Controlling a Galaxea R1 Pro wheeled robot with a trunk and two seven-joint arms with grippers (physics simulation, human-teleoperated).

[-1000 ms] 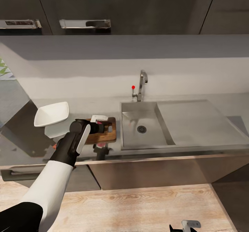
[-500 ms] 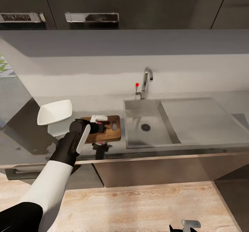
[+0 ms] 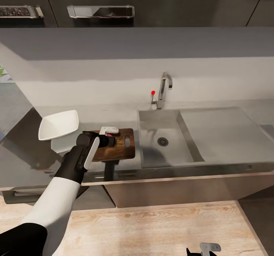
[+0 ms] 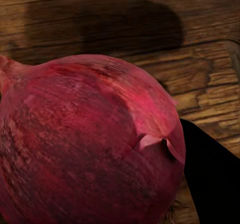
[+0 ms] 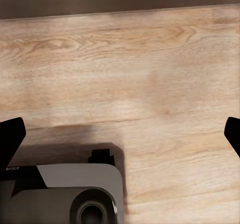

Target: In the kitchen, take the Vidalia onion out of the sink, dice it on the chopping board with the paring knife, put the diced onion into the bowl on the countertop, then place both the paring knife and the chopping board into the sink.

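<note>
Your left arm reaches forward, white forearm and black wrist angled up to the left gripper, which is closed on the Vidalia onion just above the chopping board. Your right arm hangs low; right gripper points down, dark fingertips spread wide apart.

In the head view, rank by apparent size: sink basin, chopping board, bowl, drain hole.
1. sink basin, clearly largest.
2. and 3. chopping board and bowl: similar; the left gripper hides part of the board, so I won't rank them.
4. drain hole, smallest.
</note>
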